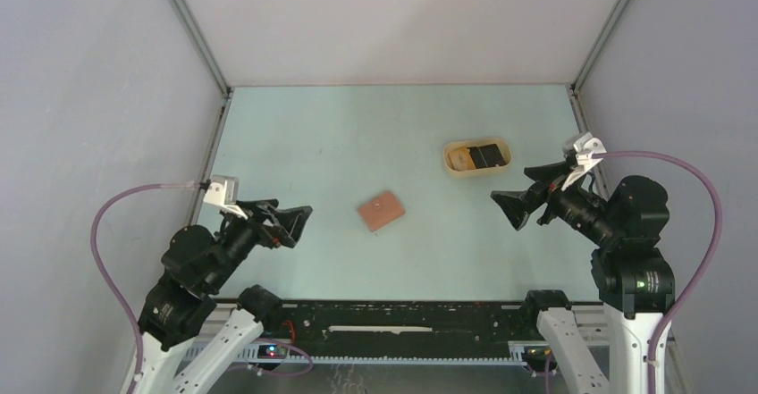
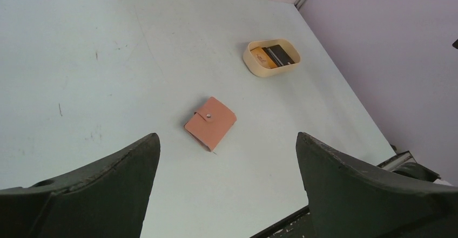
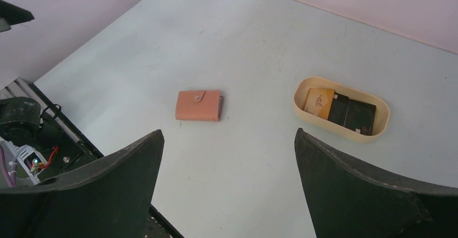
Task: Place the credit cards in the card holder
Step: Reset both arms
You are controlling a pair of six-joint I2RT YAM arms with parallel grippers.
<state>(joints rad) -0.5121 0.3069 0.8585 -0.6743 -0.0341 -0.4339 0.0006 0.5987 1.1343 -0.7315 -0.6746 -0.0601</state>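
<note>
Nothing looks done yet. The card holder [image 1: 382, 210] lies folded shut on the desk [image 1: 357, 135], its snap tab fastened, roughly in the middle between the two arms. The credit cards [image 1: 487, 155] are not in it. The dark ones lie flat in a small tan tray [image 1: 474, 172] further back on the right side, next to an orange-yellow card [image 3: 318, 100]. My guess is the holder will need unsnapping and opening, and each card will have to come out of the tray and go in.

The left fingers [image 1: 293, 220] are spread wide and hold nothing. They hang above the desk, clear of the card holder, which lies ahead of them and a little to their right. From the left wrist it shows in the gap between the two fingers. The right fingers [image 1: 517, 202] are also wide apart and empty. The tray is near them, just beyond and to one side, and the card holder is well off toward the left arm. Neither pair touches anything.
</note>
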